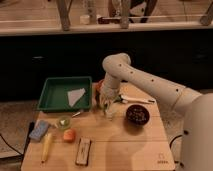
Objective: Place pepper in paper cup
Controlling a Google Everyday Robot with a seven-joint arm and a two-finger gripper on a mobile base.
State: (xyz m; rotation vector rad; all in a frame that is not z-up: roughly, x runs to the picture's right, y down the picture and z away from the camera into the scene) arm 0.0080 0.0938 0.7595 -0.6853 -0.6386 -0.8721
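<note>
The paper cup (109, 112) is small and whitish and stands upright near the middle of the wooden table (120, 150). My gripper (105, 104) hangs straight over the cup, its tip at the cup's rim. A small greenish thing shows at the gripper's tip; I cannot tell whether it is the pepper or whether it is held. A red-orange object (98, 89) sits just behind the gripper, beside the tray.
A green tray (52, 97) with a white sheet lies at the back left. A dark round bowl (137, 114) stands right of the cup, with a white utensil (136, 100) behind it. At the front left lie a blue sponge (39, 130), a banana (46, 146), an orange fruit (69, 135), a small green item (63, 122) and a dark bar (83, 151).
</note>
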